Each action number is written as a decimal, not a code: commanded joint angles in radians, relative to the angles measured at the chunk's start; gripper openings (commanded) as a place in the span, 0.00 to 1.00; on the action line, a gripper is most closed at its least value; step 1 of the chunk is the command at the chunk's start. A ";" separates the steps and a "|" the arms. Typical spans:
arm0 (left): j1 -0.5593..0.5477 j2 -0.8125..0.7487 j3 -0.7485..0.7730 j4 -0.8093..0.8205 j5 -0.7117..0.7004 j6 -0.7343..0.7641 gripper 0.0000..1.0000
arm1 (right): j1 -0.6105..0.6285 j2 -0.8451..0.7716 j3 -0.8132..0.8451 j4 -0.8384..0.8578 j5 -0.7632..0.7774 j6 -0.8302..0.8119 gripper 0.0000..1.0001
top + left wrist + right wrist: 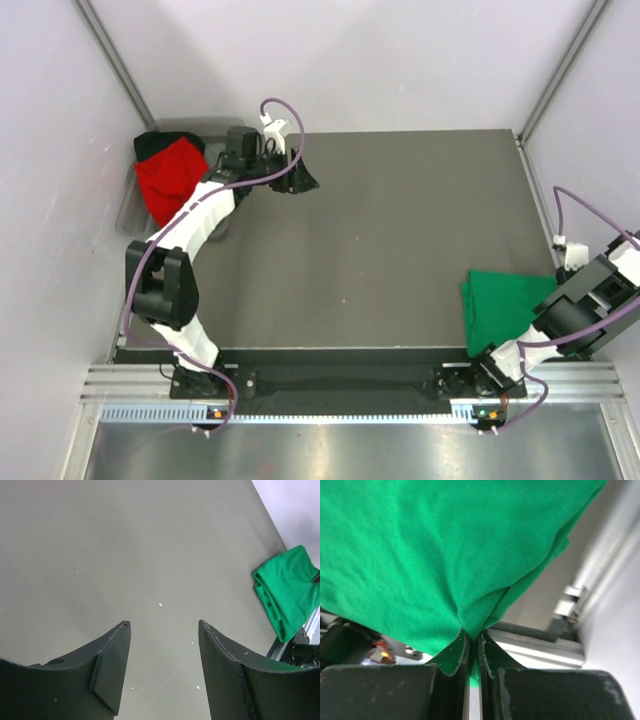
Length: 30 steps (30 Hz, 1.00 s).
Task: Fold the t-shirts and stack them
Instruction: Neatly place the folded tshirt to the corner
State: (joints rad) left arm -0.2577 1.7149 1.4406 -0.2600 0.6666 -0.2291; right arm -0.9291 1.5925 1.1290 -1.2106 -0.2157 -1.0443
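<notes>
Green cloth sits folded at the near right corner of the worktop in the top view. That is the green t-shirt, probably laid there as the base of the stack, and the right gripper is at its outer edge. The red t-shirt and the black t-shirt lie heaped in the grey bin at the far left. The left gripper hovers just beside the bin, likely poised to fetch one. From the left wrist, its fingers stand well apart with nothing between them, over bare worktop. From the right wrist, the fingers are pinched together on a gathered fold of green cloth, a hold suited to tugging the folded shirt square.
</notes>
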 commanded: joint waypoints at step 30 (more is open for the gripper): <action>0.006 -0.104 -0.062 0.096 -0.022 0.024 0.62 | -0.083 -0.109 -0.023 0.227 0.056 0.066 0.57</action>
State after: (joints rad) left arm -0.2573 1.6669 1.3838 -0.2253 0.6342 -0.2108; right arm -0.9871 1.5578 1.1023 -1.0191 -0.1696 -0.9680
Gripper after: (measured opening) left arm 0.620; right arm 0.474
